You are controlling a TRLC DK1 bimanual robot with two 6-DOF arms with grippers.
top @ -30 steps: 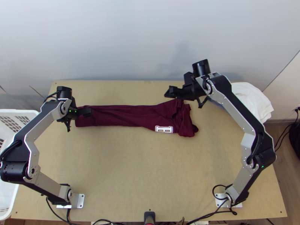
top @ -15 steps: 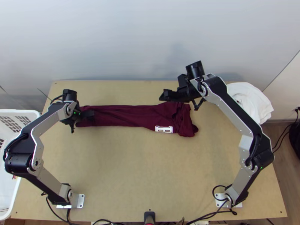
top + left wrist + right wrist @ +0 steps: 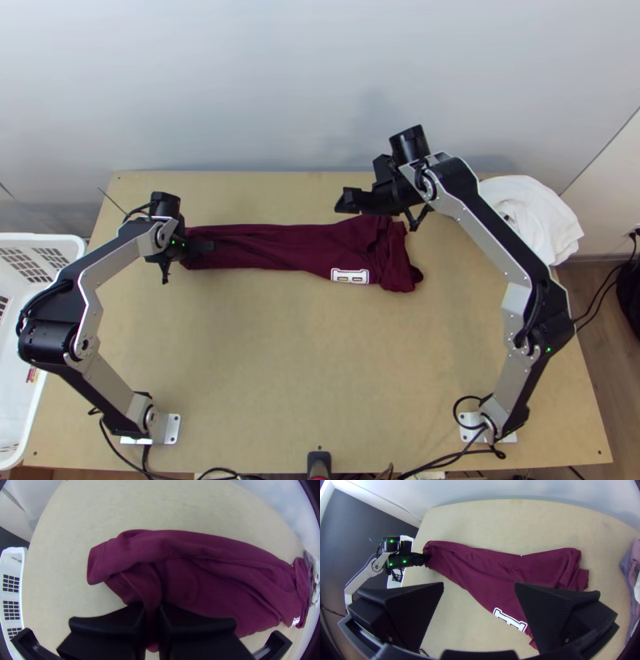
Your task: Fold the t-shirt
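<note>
The maroon t-shirt (image 3: 280, 247) lies in a long strip across the table (image 3: 320, 360), bunched at its right end. The left gripper (image 3: 213, 246) pinches the left end; the right gripper (image 3: 342, 201), spread wide, hangs near the bunched end.

"Where is each camera set?"

"One is fixed high over the near edge of the table (image 3: 320, 360), looking steeply down, with the wall (image 3: 320, 88) beyond."

"And the other two?"

"One sits on the wrist of the left arm (image 3: 116, 260), facing down, close above one end of the shirt (image 3: 272, 246). The other is on the wrist of the right arm (image 3: 494, 232), looking down from farther off, across the shirt to the left arm."

"What do they share?"

"All three show the shirt, the table and part of the white basket (image 3: 34, 416)."
</note>
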